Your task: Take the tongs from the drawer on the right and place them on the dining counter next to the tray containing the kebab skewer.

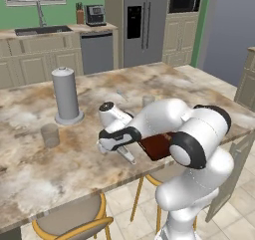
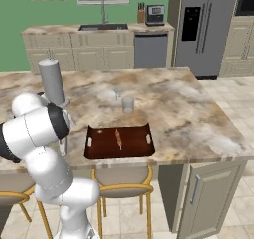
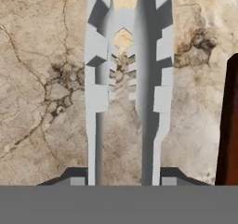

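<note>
Across the kitchen's middle runs one dining counter, a wide slab of brown-and-cream marbled stone, with yellow-framed stools tucked under its near edge; two show in the right base view, two in the left base view. On the slab stands one tall grey cylinder on a round foot, well apart from the tray. One dark brown tray lies near the counter's front edge, with a handle slot at each end and a single kebab skewer on its middle. Two translucent glasses sit on the stone: one just beyond the tray, another near the cylinder.

One gripper hangs low over the counter just beside the tray's end, on the cylinder's side. Its jaws are clenched on the one pair of tongs, whose two grey arms run up between the fingertips in the hand view, the ridged, scalloped tips over the marbled stone. Whether they touch the stone cannot be told. The tray's dark edge shows close beside them in the hand view.
</note>
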